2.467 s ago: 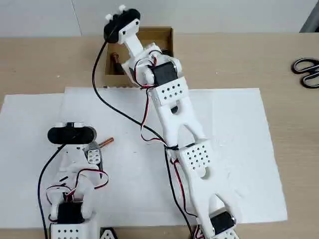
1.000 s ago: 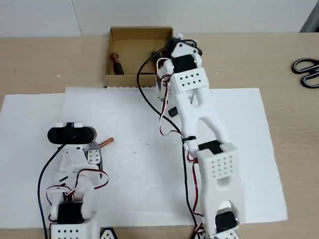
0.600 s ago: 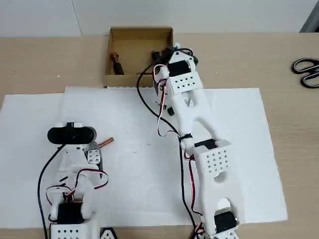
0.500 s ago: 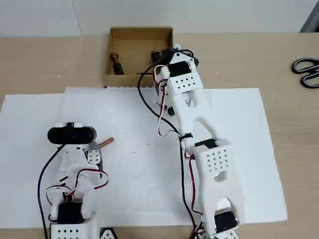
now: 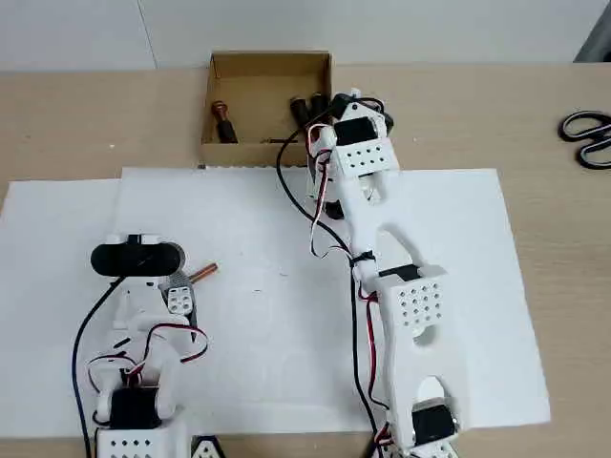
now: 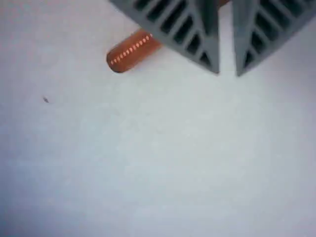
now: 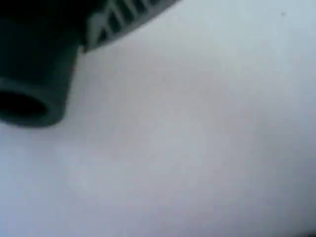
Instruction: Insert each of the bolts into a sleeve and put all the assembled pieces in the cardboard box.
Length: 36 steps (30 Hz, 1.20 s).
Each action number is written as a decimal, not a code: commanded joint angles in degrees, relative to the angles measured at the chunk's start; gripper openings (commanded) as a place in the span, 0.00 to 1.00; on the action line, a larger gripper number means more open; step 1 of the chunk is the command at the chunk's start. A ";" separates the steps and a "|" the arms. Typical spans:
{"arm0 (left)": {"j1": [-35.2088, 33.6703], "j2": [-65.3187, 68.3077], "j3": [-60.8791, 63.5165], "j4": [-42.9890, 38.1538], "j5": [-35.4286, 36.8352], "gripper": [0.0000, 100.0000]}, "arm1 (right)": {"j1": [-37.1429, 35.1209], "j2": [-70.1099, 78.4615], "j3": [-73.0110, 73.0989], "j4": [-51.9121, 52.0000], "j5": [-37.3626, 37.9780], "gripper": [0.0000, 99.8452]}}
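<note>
My left gripper [image 5: 183, 283] rests low on the white paper, beside a loose copper bolt [image 5: 201, 274] whose threaded end [image 6: 129, 51] sticks out past the grey fingers [image 6: 182, 29]. My right arm [image 5: 361, 153] stretches to the front right corner of the cardboard box [image 5: 270, 61], its wrist bent down over the paper. A black sleeve [image 5: 331, 209] sits under that wrist. Its hollow end [image 7: 27, 101] shows close beside the right gripper just above the paper. Inside the box lie an assembled piece [image 5: 221, 118] at the left and a dark piece [image 5: 305, 106] at the right.
White paper [image 5: 258, 382] covers the table's near half, with bare sheet between the two arms. Scissors [image 5: 587, 135] lie at the far right edge. Black and red cables [image 5: 320, 229] hang off the right arm.
The right arm has drawn back from over the box to its front right corner and dropped toward the paper, uncovering a dark piece in the box. The left arm and bolt have not moved.
</note>
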 commanded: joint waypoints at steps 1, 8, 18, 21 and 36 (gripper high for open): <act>-0.44 -0.44 -0.31 -1.23 -0.09 0.01 | 0.22 -0.31 -0.18 -0.31 -0.26 0.02; -0.44 -0.44 -0.31 -1.23 -0.09 0.01 | -0.13 -3.74 -3.69 3.56 -0.09 0.00; 0.26 -0.53 -2.86 0.62 -0.53 0.01 | 1.10 -21.23 -4.31 6.29 5.27 0.00; -1.32 -0.09 -10.77 3.78 -0.44 0.01 | 1.19 -28.62 2.99 6.37 6.42 0.00; -0.18 34.73 -49.19 25.58 6.24 0.01 | 8.22 -69.85 56.97 4.35 6.95 0.00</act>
